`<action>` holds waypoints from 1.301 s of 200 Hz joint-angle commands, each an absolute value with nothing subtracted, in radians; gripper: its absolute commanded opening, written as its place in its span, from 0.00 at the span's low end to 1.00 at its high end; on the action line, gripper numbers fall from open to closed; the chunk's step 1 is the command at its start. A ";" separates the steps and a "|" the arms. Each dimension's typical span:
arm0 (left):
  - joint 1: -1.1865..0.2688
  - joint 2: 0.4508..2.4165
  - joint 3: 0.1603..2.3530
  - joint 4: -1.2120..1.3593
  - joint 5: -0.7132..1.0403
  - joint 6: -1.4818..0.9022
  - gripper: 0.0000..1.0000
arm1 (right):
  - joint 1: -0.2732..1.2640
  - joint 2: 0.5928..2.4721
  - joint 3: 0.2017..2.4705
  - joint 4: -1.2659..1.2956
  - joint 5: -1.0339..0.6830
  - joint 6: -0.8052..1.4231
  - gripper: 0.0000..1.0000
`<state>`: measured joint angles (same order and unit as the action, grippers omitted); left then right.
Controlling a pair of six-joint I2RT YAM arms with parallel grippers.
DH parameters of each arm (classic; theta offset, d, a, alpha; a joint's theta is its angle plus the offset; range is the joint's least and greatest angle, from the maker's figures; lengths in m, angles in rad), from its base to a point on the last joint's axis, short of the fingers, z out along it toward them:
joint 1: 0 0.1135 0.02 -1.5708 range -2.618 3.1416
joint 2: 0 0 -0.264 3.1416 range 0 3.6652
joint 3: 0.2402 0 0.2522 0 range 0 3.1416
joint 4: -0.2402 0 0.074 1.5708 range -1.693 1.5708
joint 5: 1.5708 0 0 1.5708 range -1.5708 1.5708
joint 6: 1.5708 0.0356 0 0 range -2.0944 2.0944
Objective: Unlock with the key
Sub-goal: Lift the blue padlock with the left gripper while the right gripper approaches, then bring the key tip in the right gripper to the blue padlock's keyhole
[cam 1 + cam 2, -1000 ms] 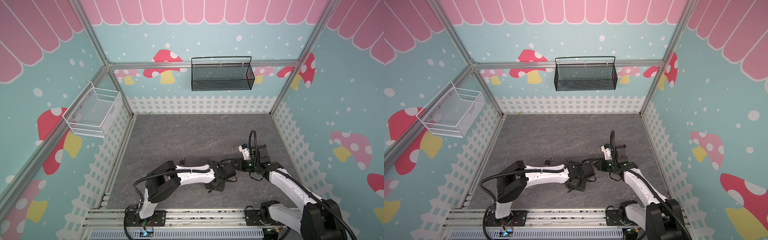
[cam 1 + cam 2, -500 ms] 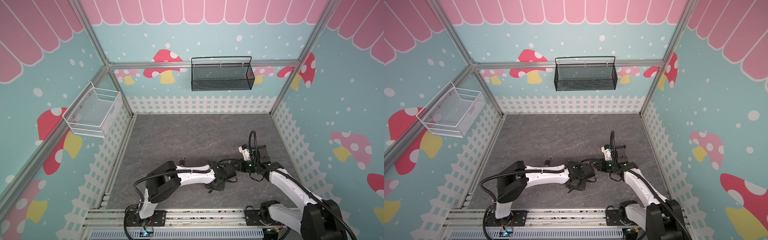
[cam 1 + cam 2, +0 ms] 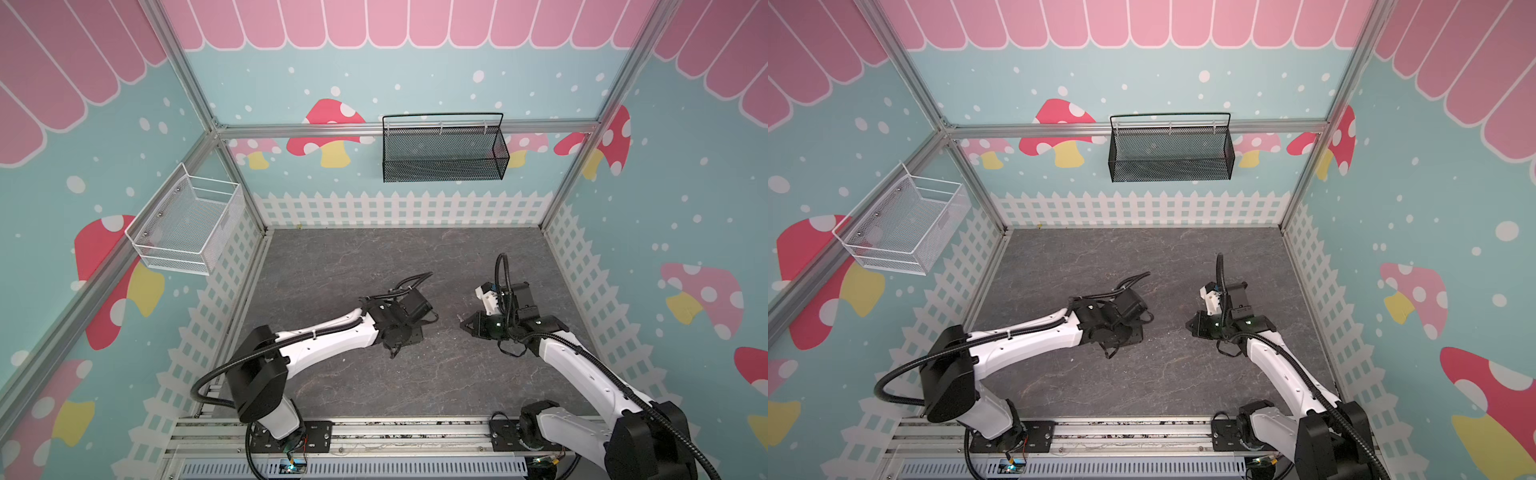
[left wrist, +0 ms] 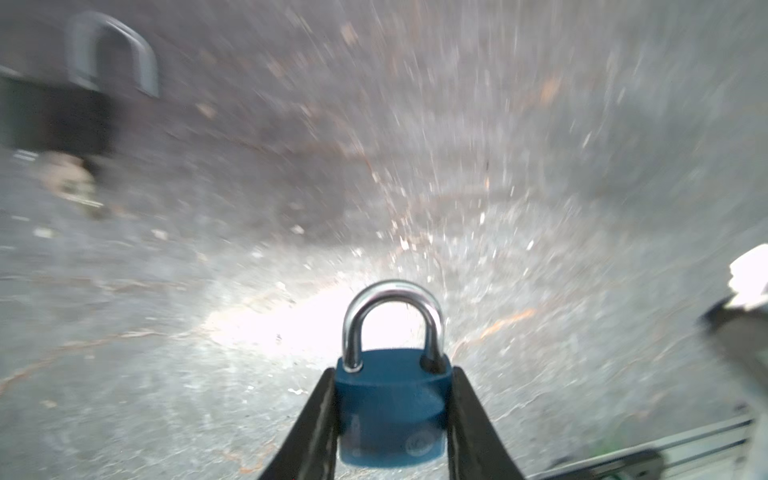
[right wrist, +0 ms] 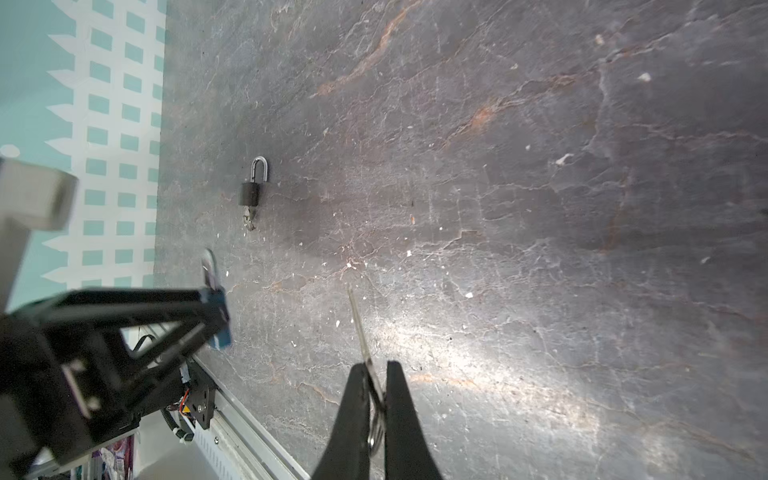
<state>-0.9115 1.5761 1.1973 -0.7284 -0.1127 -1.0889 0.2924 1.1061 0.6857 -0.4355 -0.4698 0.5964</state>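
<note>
My left gripper [image 3: 405, 334] is pulling back toward the left of the frame in both top views. The gap to my right gripper [image 3: 463, 324] is opening, where a second ago the two were almost touching, low in the middle of the frame. Its jaws are also drawing in. They are now pinching the blue padlock [image 4: 390, 407] by the two sides of its body, one finger on each. The silver shackle [image 4: 390, 316] is sticking out beyond the tips, both legs seated in the body. The table [image 5: 540, 208] is streaking past in the left wrist view (so I am taking that arm to be in motion). I am reading this as the lock being secured and carried for presenting — gripped, but not yet unlocked.

My right jaws are staying squeezed shut on the key [image 5: 359, 328]. Its ring is sitting between the fingers and the blade is poking out bare past the tips. In the right wrist view the blue padlock is hanging beside the blade, apart from it, and the two are lying roughly parallel. The blade is not pointing at the underside of the body, where I am guessing the keyway sits — I cannot see it. A black padlock [image 5: 251, 191] is lying on the table with what looks like a key at its base, well away from both grippers.
</note>
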 commanded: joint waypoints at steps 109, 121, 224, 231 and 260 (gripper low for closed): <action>-0.744 1.331 1.002 -0.475 -0.148 -1.564 0.00 | 0.787 1.143 0.699 -0.111 -0.206 1.029 0.00; -0.745 1.325 0.999 -0.468 -0.147 -1.568 0.00 | 0.817 1.164 0.707 -0.062 -0.195 1.044 0.00; -0.755 1.318 1.006 -0.493 -0.168 -1.544 0.00 | 0.886 1.342 0.822 0.034 -0.153 1.068 0.00; -0.755 1.317 1.006 -0.493 -0.168 -1.543 0.00 | 0.885 1.347 0.825 0.037 -0.155 1.064 0.00; -0.755 1.316 1.008 -0.493 -0.169 -1.542 0.00 | 0.886 1.371 0.833 0.037 -0.171 1.066 0.00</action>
<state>-0.7506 1.3437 1.0008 -0.5030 -0.1390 -1.5230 0.8791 1.3487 0.8070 0.0162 -0.1757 1.0416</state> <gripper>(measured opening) 0.343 0.069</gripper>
